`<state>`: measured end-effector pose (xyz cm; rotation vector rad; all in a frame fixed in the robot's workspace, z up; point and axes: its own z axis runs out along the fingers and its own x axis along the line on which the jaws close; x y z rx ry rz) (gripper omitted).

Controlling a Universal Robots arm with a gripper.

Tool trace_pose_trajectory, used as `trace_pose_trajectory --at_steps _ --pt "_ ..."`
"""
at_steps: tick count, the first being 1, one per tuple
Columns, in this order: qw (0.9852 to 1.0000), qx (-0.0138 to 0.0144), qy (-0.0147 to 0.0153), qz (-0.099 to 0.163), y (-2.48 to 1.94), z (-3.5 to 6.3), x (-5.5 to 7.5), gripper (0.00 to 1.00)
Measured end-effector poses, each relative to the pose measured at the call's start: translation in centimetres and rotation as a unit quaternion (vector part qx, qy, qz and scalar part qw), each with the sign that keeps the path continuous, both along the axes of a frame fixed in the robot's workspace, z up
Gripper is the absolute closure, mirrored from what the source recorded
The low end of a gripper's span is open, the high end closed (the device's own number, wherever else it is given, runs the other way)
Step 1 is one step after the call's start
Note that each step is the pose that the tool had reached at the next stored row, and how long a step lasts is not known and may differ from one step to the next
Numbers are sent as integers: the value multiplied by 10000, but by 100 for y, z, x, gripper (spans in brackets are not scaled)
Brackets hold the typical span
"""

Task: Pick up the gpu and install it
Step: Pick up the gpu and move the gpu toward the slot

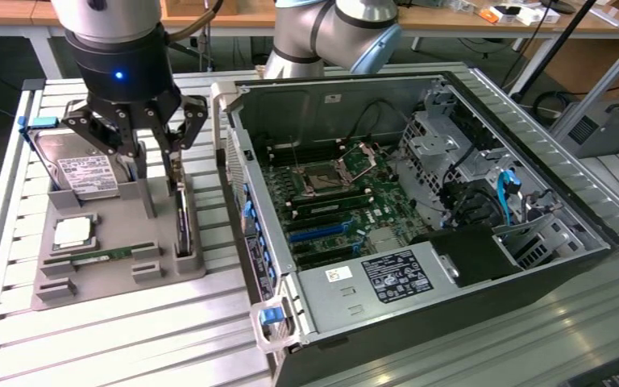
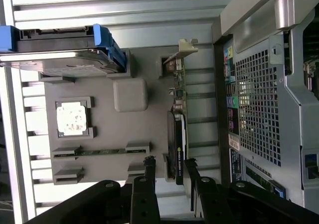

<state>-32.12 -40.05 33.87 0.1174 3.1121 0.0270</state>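
The gpu [image 1: 184, 230] is a thin dark card standing on edge in a slot of the grey holder tray [image 1: 116, 278], close to the open computer case [image 1: 417, 266]. In the wrist view the gpu [image 2: 178, 144] runs lengthwise, with its silver bracket [image 2: 182, 47] at the far end. My gripper [image 1: 161, 189] hangs open just over the card. Its two black fingers [image 2: 149, 170] straddle the near end of the card, and my gripper [image 2: 170, 168] holds nothing. I cannot tell whether a finger touches the card.
On the same tray are a hard drive [image 1: 81, 171] with blue rails, a square processor [image 1: 73, 232] and a green memory stick [image 1: 94, 256]. The case lies on its side on the exterior view's right, motherboard and blue slots [image 1: 315, 234] exposed. Its metal rear wall [image 2: 264, 109] stands beside the tray.
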Motion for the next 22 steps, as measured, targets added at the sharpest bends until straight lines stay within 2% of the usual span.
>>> trace_pose_trajectory --at_steps 22 --pt "10000 0 0 0 -6 -53 0 64"
